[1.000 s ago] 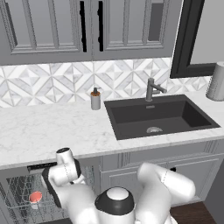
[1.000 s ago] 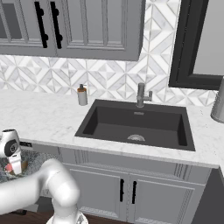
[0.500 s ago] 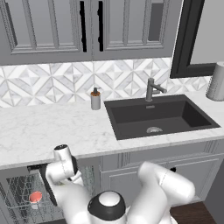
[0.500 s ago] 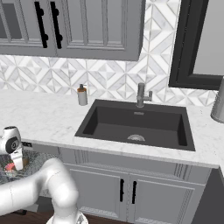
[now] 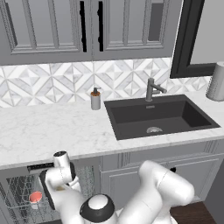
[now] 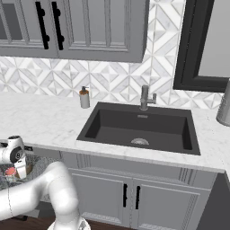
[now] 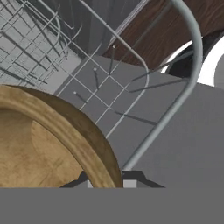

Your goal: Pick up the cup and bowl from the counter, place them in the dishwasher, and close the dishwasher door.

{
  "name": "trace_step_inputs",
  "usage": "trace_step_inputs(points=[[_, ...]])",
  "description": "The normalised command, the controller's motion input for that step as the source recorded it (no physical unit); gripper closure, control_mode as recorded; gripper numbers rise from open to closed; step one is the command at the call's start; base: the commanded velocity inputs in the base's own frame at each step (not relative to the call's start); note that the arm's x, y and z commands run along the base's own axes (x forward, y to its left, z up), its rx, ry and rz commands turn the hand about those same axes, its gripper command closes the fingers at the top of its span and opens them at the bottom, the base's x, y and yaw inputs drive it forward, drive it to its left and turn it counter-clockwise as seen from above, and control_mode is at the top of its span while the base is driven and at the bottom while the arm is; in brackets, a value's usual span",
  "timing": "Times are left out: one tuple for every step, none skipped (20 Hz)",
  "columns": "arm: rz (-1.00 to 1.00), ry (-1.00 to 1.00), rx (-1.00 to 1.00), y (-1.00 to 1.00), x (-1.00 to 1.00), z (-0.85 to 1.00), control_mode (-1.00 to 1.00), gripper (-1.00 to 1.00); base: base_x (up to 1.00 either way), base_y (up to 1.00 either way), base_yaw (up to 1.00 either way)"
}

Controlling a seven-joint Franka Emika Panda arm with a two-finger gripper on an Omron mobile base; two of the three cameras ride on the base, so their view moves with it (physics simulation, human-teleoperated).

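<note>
Shift since a second ago: a clear move, the white arm's near joint had swung left and its wrist had lowered over the rack with the bowl while everything else held its place.
Pincer: the pincer (image 7: 109, 183) was pinched nearly closed on the rim of the bowl, one dark tip on each side of the rim in the hand view.
Bowl: the small round brown wooden bowl (image 7: 43, 144), golden-olive inside, was held low over the grey wire rack (image 7: 189, 74), with thin rack tines standing just past its edge.
Cup: the small white cup with the red-pink inside (image 5: 35, 197) already sat in the wire rack, open side toward the left base camera, to the left of the arm.
Dishwasher: the under-counter dishwasher (image 5: 41, 166) stood open beneath the slab, its dark control strip just under the edge and the rack drawn out in front.
Counter: the long white marble counter (image 5: 43, 127) carried a small grey soap dispenser with a pump top (image 5: 95, 99) near the tiled wall.
Sink: the dark rectangular sink (image 5: 157, 116) sat to the right of the dispenser, with a grey faucet (image 5: 153, 89) behind it.
</note>
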Motion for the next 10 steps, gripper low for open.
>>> trace_step_inputs(points=[[0.00, 0.00, 0.00, 0.28, 0.20, -0.64, -1.00, 1.00, 0.00, 0.00, 0.00], [0.00, 0.00, 0.00, 0.28, 0.20, -0.53, -1.00, 1.00, 0.00, 0.00, 0.00], [0.00, 0.00, 0.00, 0.26, 0.15, -0.47, -1.00, 1.00, 0.00, 0.00, 0.00], [0.00, 0.00, 0.00, 0.24, 0.11, -0.40, -1.00, 1.00, 0.00, 0.00, 0.00], [0.00, 0.00, 0.00, 0.19, 0.02, -0.27, -1.00, 1.00, 0.00, 0.00, 0.00], [0.00, 0.00, 0.00, 0.21, 0.00, -0.24, -1.00, 1.00, 0.00, 0.00, 0.00], [0.00, 0.00, 0.00, 0.18, 0.01, -0.26, -1.00, 1.00, 0.00, 0.00, 0.00], [0.00, 0.00, 0.00, 0.14, 0.06, -0.31, -1.00, 1.00, 0.00, 0.00, 0.00], [0.00, 0.00, -0.01, 0.08, 0.09, -0.39, -1.00, 1.00, 0.00, 0.00, 0.00], [0.00, 0.01, -0.01, 0.04, 0.07, -0.47, -1.00, 1.00, 0.00, 0.00, 0.00]])
